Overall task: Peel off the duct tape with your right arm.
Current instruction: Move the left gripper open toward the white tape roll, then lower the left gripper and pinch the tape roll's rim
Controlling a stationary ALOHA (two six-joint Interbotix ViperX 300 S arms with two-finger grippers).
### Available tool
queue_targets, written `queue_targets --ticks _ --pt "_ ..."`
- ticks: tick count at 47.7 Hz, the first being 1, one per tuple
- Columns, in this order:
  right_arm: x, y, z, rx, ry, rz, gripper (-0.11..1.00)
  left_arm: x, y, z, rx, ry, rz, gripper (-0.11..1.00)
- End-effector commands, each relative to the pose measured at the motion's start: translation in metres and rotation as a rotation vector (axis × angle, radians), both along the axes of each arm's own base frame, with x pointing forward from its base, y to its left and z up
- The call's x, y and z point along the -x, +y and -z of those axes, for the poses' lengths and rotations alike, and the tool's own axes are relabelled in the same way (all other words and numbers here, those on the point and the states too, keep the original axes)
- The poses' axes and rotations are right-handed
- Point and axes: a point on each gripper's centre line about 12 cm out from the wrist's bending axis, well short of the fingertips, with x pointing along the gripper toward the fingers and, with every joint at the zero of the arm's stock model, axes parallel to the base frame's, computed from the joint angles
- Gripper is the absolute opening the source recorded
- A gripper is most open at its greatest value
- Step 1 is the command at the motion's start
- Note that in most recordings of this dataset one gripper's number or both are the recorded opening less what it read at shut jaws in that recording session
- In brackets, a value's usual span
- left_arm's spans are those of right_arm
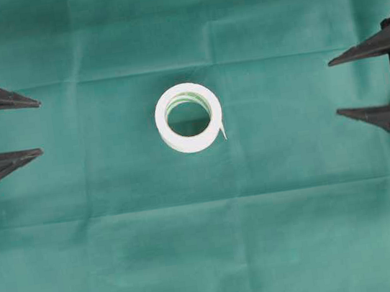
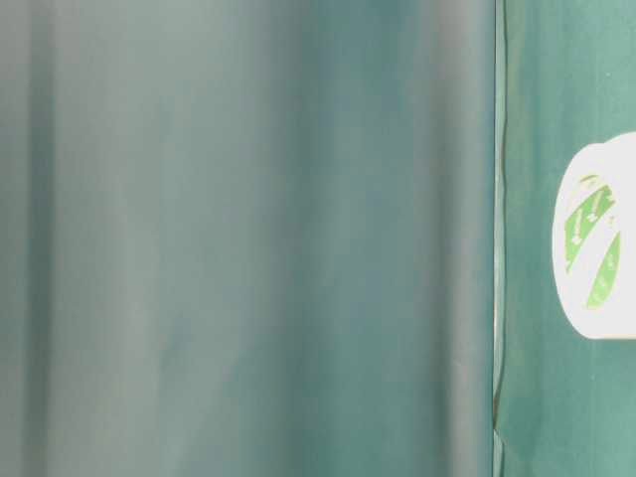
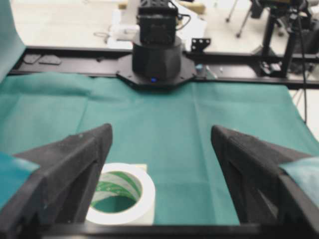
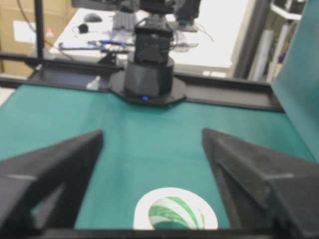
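Note:
The duct tape [image 1: 189,117], a white roll with a green-striped inner core, lies flat in the middle of the green cloth; a short loose strip end [image 1: 222,132] sticks out at its lower right. It also shows as the roll [image 2: 599,238] at the table-level view's right edge, low in the left wrist view [image 3: 122,199] and at the bottom of the right wrist view [image 4: 175,211]. My left gripper [image 1: 38,127] stands open at the far left, well apart from the roll. On the far right the right arm's gripper [image 1: 334,88] is open too, nothing between its fingers.
Green cloth [image 1: 209,246] covers the whole table, with fold creases. The opposite arm's base [image 3: 156,62] stands at the cloth's far edge in the left wrist view, and likewise the other base [image 4: 148,69] in the right wrist view. A hanging green drape [image 2: 248,238] fills most of the table-level view.

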Motion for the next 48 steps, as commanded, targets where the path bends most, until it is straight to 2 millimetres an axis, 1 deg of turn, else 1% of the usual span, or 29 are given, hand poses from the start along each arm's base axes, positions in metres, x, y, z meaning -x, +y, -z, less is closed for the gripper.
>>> queue_targets --ticks 1,3,4,11,23,36,40,48 --pt "-0.001 0.0 -0.005 0.001 -0.02 -0.002 0.7 -0.002 -0.001 -0.004 0.0 -0.014 0.002 0.95" --pt "-0.001 0.0 -0.005 0.0 -0.021 -0.002 0.8 -0.003 -0.001 -0.004 0.0 -0.012 0.002 0.95" --pt "-0.001 0.0 -0.005 0.0 -0.021 -0.002 0.81 -0.003 -0.001 -0.005 -0.001 -0.015 0.002 0.95" --pt "-0.001 0.0 -0.004 0.0 -0.02 -0.002 0.8 -0.014 0.001 -0.005 -0.002 -0.009 -0.006 0.95" --pt "0.0 0.0 -0.004 0.0 -0.031 -0.002 0.79 -0.045 0.004 -0.007 -0.01 0.014 -0.023 0.95" --pt "0.001 0.0 0.0 0.0 -0.029 -0.002 0.79 -0.071 0.005 -0.011 -0.01 -0.017 -0.028 0.95" --pt "0.002 0.0 0.002 0.0 -0.029 -0.002 0.79 -0.081 0.005 -0.01 -0.01 -0.001 -0.028 0.95" --pt "0.002 0.0 0.003 0.0 -0.028 -0.002 0.79 -0.108 0.006 -0.006 -0.011 0.037 -0.028 0.95"
